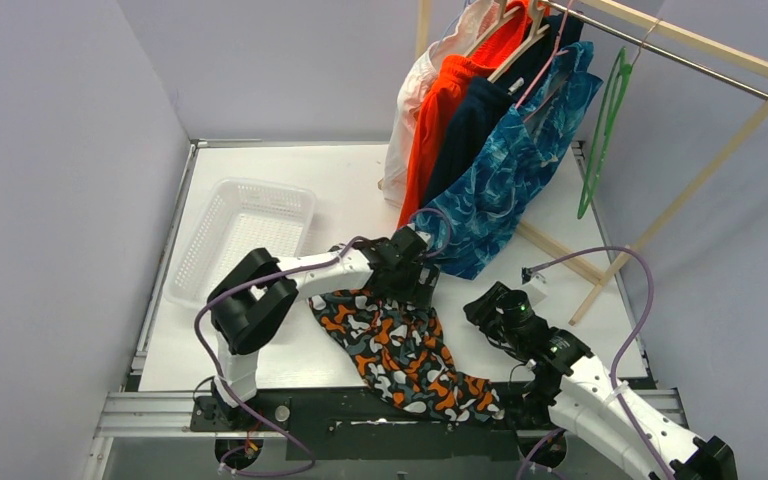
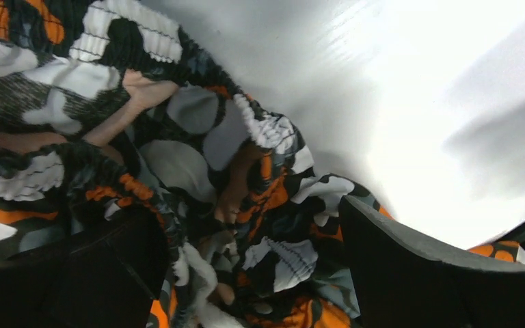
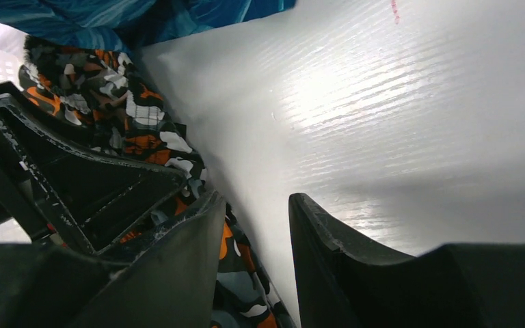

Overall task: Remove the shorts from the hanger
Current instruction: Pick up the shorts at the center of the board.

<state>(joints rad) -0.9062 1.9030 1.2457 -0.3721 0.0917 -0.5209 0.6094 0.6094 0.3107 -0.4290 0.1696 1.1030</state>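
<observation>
Pale lilac-grey walls close me in on three sides, and the white table fills the floor of the space, glossy enough to throw back the light in both wrist views. A black strip carries my two bases along the near edge. At the back right stands a wooden rack with a metal rail across its top.

Four pairs of shorts hang from that rail, packed close together: the white pair farthest left, then the orange pair, the navy pair and the teal wavy pair, whose hem drops to just beside my left wrist. The camouflage shorts are off any hanger and lie crumpled on the table between my arms, one end spilling over the black strip.

A white mesh basket sits on the left half of the table, well apart from the rack.

My left hand points down onto the camouflage shorts with its fingers spread wide; the cloth bunches loosely between them and nothing pinches it. My right hand hovers low over bare table just beside the same shorts, its jaws partly apart with nothing between them.

A green hanger dangles alone on the rail, to the right of the clothes.

A small red mark shows on the table in the right wrist view, too small to read
</observation>
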